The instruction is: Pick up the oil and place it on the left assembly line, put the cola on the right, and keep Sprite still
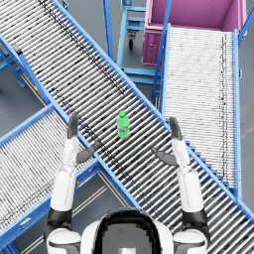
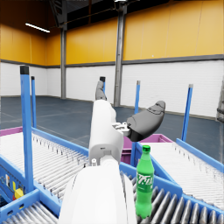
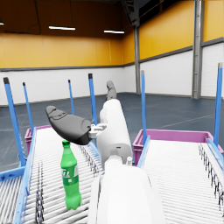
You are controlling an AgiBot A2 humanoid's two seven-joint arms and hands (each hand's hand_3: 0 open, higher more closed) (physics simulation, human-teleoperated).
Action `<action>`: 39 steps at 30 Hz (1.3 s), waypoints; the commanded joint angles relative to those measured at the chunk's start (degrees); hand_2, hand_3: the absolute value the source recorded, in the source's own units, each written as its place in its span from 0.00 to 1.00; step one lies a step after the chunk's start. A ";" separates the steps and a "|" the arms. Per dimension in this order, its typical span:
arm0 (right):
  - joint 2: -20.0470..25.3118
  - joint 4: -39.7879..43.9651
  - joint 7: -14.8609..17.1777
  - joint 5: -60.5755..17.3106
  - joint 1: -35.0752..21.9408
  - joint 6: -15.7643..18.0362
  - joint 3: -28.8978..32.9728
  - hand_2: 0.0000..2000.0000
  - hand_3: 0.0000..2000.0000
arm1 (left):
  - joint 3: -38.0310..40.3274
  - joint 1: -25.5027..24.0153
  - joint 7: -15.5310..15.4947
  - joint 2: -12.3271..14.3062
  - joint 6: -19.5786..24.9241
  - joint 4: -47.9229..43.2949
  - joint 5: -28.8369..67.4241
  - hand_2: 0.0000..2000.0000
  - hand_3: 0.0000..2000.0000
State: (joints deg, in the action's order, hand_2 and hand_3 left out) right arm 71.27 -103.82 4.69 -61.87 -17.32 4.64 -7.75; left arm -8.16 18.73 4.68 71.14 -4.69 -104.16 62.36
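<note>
A green Sprite bottle (image 1: 123,125) stands upright on the middle roller conveyor (image 1: 99,84), between my two hands. My left hand (image 1: 75,141) hovers open to the bottle's left, thumb spread toward it, holding nothing. On the other side my right hand (image 1: 172,144) is open too, apart from the bottle. The left wrist view shows the Sprite bottle (image 2: 144,181) beside my left hand (image 2: 131,118). In the right wrist view the Sprite bottle (image 3: 70,180) stands below the thumb of my right hand (image 3: 87,120). No oil or cola bottle is in view.
The left assembly line (image 1: 25,158) runs off at the lower left, the right assembly line (image 1: 198,94) at the right. A purple bin (image 1: 193,20) sits at the far end of the right line. Blue frame posts (image 1: 107,27) stand between the lines.
</note>
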 commanded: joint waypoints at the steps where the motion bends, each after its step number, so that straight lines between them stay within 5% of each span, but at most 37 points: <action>1: -0.48 0.20 0.24 1.01 0.16 0.24 -0.84 0.00 0.00 | -0.75 -0.48 0.24 -0.45 -0.24 0.27 -1.12 0.00 0.00; 39: -2.13 0.91 1.09 4.59 0.74 1.08 -3.84 0.00 0.00 | -3.42 -2.15 1.09 -2.00 -1.09 1.25 -5.08 0.00 0.00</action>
State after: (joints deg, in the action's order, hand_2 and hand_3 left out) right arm 69.14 -102.91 5.78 -57.29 -16.58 5.72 -11.59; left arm -11.58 16.58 5.77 69.14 -5.78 -102.91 57.28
